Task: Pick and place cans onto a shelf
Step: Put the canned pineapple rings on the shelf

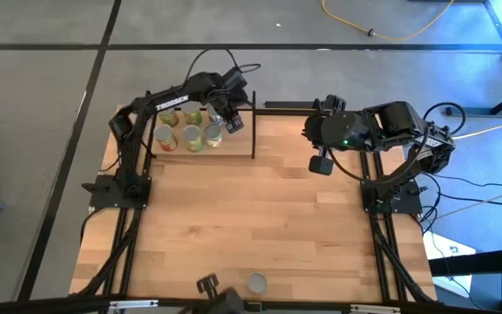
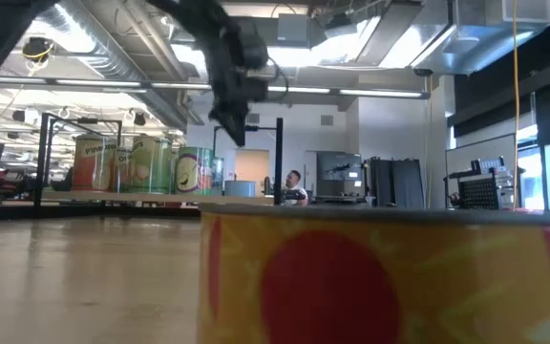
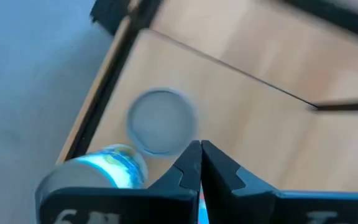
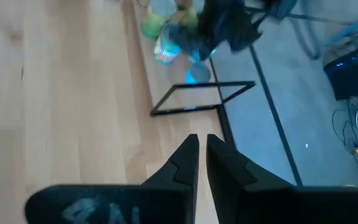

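High view: the left hand (image 1: 231,120) hangs over the shelf (image 1: 253,131) at the tabletop's (image 1: 260,218) far corner, with a cluster of cans (image 1: 188,129) right beside it on the shelf board, while the right hand (image 1: 321,163) waits well apart over the far edge, and one lone can (image 1: 257,283) stands far from both at the near edge. Low view: that can (image 2: 380,277) fills the foreground, and the left hand (image 2: 229,117) hangs above the shelved cans (image 2: 141,164). Left wrist view: its fingers (image 3: 190,168) are pressed together, holding nothing, with a silvery can top (image 3: 161,121) just beyond the tips. Right wrist view: those fingers (image 4: 188,158) are nearly closed and empty, the shelf frame (image 4: 197,99) lying ahead.
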Controlling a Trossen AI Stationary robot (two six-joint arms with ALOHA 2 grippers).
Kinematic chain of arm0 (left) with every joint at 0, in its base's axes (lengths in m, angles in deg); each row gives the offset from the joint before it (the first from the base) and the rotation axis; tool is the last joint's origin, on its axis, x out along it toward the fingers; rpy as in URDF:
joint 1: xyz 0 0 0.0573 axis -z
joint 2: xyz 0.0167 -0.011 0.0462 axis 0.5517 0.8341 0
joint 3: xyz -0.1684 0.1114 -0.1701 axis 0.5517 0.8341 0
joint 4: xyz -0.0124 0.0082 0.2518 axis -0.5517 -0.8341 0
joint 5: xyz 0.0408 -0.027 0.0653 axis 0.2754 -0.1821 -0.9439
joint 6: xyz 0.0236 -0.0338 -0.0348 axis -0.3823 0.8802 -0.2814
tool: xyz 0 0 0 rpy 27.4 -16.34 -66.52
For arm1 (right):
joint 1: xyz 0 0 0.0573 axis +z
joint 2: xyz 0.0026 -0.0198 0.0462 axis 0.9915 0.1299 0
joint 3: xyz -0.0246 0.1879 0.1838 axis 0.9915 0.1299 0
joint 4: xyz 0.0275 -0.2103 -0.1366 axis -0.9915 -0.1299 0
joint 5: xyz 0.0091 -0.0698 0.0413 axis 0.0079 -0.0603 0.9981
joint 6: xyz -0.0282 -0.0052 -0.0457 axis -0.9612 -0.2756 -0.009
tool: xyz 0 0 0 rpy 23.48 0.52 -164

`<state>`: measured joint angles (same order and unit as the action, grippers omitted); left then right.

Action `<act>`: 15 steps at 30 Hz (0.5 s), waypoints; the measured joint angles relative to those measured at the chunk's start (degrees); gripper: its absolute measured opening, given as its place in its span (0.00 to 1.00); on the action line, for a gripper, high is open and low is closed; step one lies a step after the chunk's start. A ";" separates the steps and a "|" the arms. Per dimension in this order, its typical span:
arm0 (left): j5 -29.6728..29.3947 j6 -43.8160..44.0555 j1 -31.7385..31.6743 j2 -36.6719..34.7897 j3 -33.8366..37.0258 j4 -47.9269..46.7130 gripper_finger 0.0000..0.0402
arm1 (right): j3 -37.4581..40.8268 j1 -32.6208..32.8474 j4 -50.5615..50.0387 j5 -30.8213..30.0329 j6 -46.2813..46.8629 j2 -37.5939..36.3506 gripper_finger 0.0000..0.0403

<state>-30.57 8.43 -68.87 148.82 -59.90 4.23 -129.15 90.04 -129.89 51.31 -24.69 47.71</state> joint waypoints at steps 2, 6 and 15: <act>1.19 -1.85 2.05 -2.53 -0.11 -1.77 0.00 | 0.00 0.00 -1.67 1.76 -1.08 0.00 0.09; 6.11 -2.31 6.93 -6.71 -0.17 -5.06 0.00 | 0.00 0.00 -3.20 8.42 -2.97 0.00 0.09; 10.57 3.56 20.80 -14.90 -0.17 -14.12 0.00 | 2.08 0.12 -3.19 24.26 -8.42 0.14 0.09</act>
<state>-20.00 11.99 -48.07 133.92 -60.08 -9.88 -127.07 90.16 -133.08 75.57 -33.10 47.85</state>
